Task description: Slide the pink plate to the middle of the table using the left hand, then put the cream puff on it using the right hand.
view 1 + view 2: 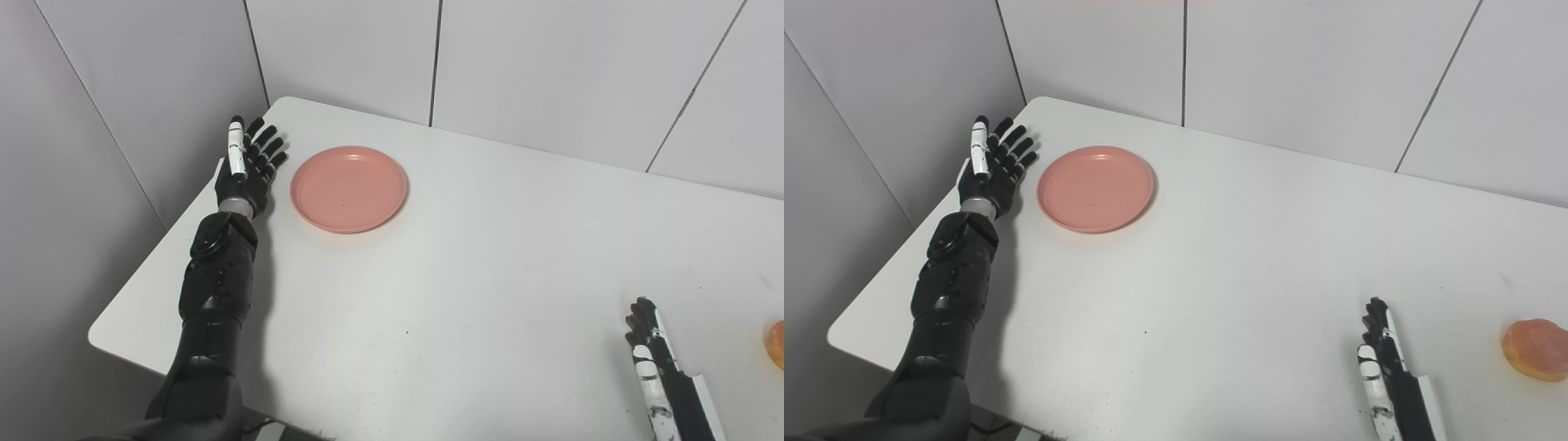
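The pink plate (348,187) lies empty at the far left of the white table (490,257). My left hand (248,164) is open, fingers straight and spread, just left of the plate and apart from it, near the table's left edge. The cream puff (1536,349), round and orange-brown, lies near the right edge of the table. My right hand (1381,361) is open with fingers straight, low at the front right, a hand's width left of the puff and holding nothing.
Grey panelled walls stand close behind the table and along its left side. The table's left corner edge runs just beside my left arm (214,288).
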